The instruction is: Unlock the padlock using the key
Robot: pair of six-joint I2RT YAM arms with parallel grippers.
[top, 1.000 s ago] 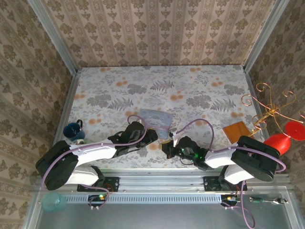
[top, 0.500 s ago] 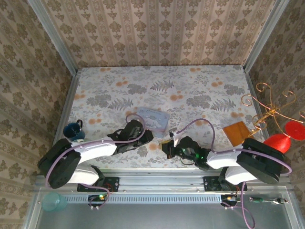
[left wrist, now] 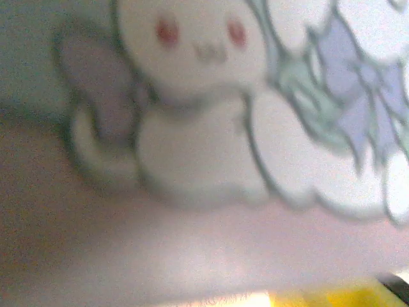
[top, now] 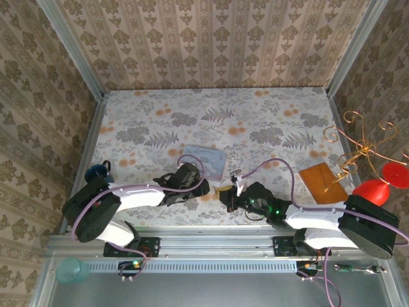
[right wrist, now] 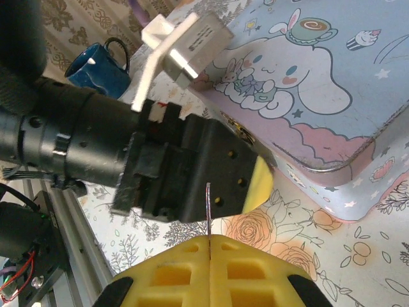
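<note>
The key (right wrist: 209, 208) lines up on the left gripper (top: 199, 185)
The right gripper (right wrist: 209, 246) pinches it, blade pointing straight ahead at the left one, beside the tin (right wrist: 307, 115); left jaws' spread unclear

On my feed the floral table (top: 268, 115) has a pale blue tin (top: 208, 158), blue mug (top: 97, 173) and orange-brown board (top: 321, 176).

A slender metal key (right wrist: 208, 203), seen edge-on, is standing upright. It is sticking out between the pinched yellow fingers of the right gripper (right wrist: 209, 244).
</note>
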